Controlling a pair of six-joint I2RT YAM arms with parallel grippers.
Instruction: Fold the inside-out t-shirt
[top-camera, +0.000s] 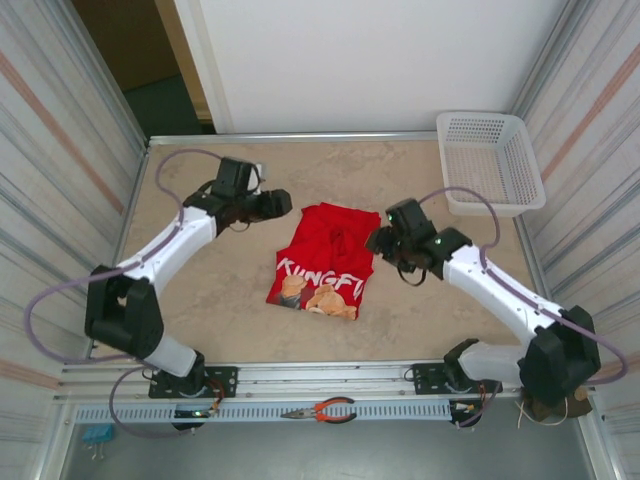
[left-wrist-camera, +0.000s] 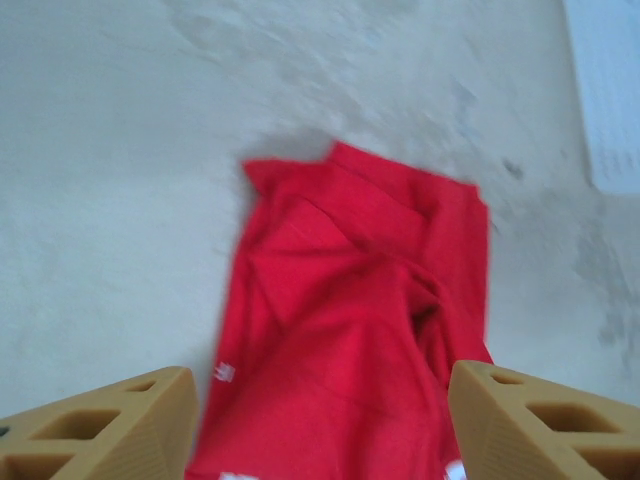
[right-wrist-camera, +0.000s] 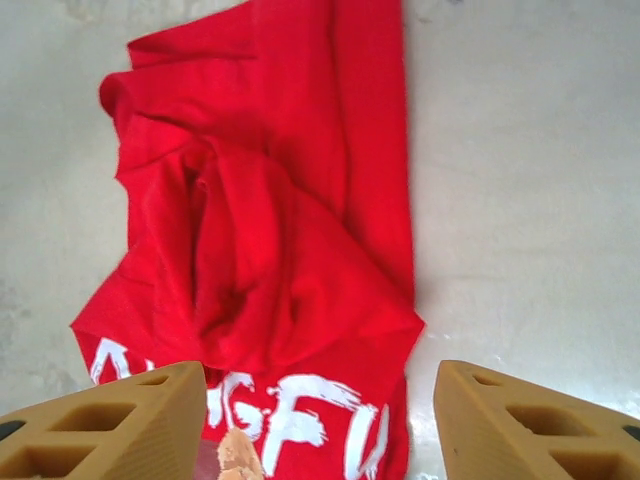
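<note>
T-shirt (top-camera: 322, 258): red, lying rumpled and partly folded near the middle of the desk (top-camera: 220, 290). White lettering and a bear print face up at its near end. The far end is plain red, with creases and a bunched ridge down the middle.

Left tool (top-camera: 282, 205): just beside the t-shirt's far left corner, pointing toward it. On the left wrist camera the plain red end lies below and ahead of the tan fingers (left-wrist-camera: 120, 425).

Right tool (top-camera: 377, 240): at the t-shirt's right edge, roughly at mid length. On the right wrist camera the bunched cloth and the lettering lie directly under the gap between its fingers (right-wrist-camera: 110, 420).

Edges and room: bare desk surrounds the t-shirt, widest on its left and right sides. A white basket (top-camera: 490, 165) stands well apart from the t-shirt, beyond its far right corner. Pliers (top-camera: 325, 410) lie on the rail on the t-shirt's near side, off the desk surface.

Tool state: on both tools the fingers stand wide apart, with the cloth loose beneath them. We see no cloth pinched or lifted. No fingertip rests on the fabric.
</note>
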